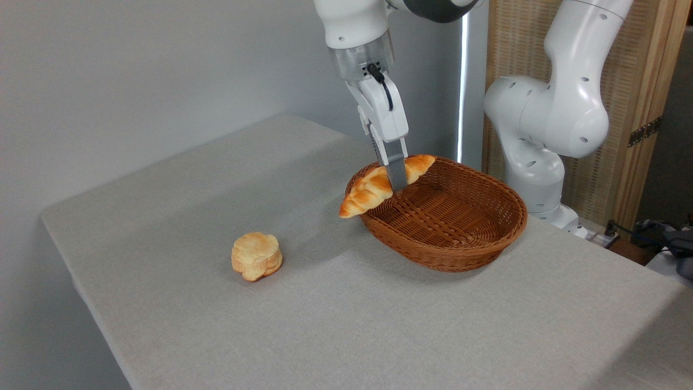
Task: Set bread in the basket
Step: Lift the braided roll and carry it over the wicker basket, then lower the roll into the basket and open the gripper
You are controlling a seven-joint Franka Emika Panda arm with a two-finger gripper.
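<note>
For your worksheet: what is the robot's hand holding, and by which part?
The hand holds the braided bread around its middle, over the basket rim.

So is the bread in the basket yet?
Almost. Done: the bread is off the table, pinched by the fingers of the gripper. In hand: it hangs tilted over the left rim of the basket, one pointed end poking outside. Left: move it over the middle and let go. The basket looks empty inside. The small round bun sits on the table.
</note>
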